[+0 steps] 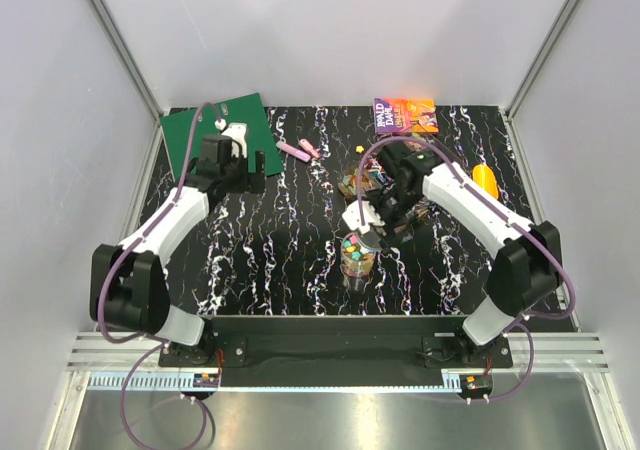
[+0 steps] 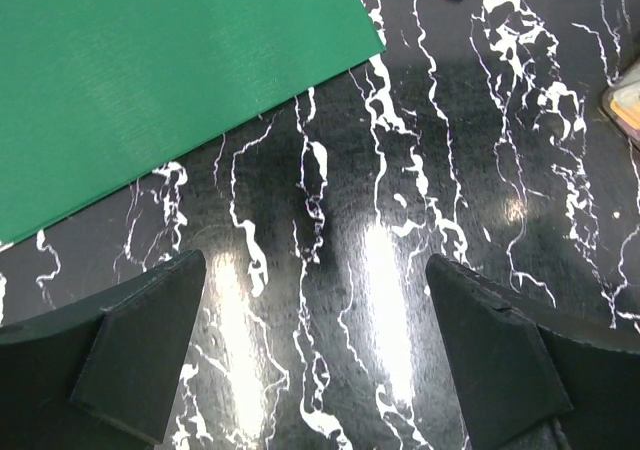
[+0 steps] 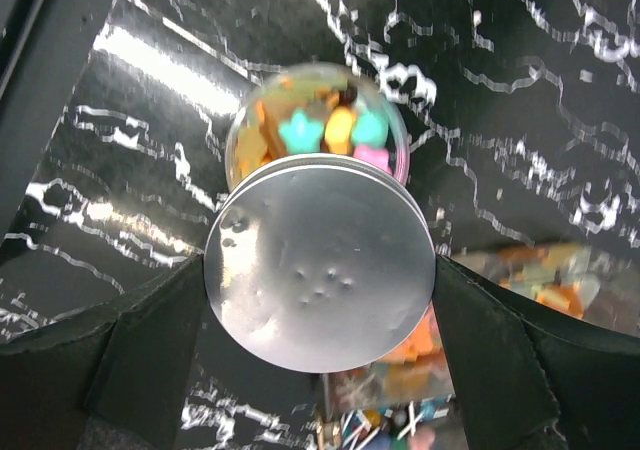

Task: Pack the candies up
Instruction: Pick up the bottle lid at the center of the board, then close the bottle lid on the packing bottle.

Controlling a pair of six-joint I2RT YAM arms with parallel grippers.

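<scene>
Item, near centre of the tabletop: one clear jar, upright, part-filled with candies in teal, yellow, pink and orange. Directly above it, the right fingers stood wide apart with a round silver lid between them, its rim touching both, so judged a grip on the lid. In the right wrist view the jar's mouth showed just past the lid's far edge: the lid was over the jar, apparently not seated, and offset to the near side. The coming move looked to turn on bringing it level and centred over the upright mouth. The right arm was much the nearer. Just beyond the jar lay a clear tray of further sweets, the only thing close to the path. Far left: left fingers, spread open and empty over bare tabletop, beside a green board. Far centre: pink pens. Far right: a yellow scoop and a book.
</scene>
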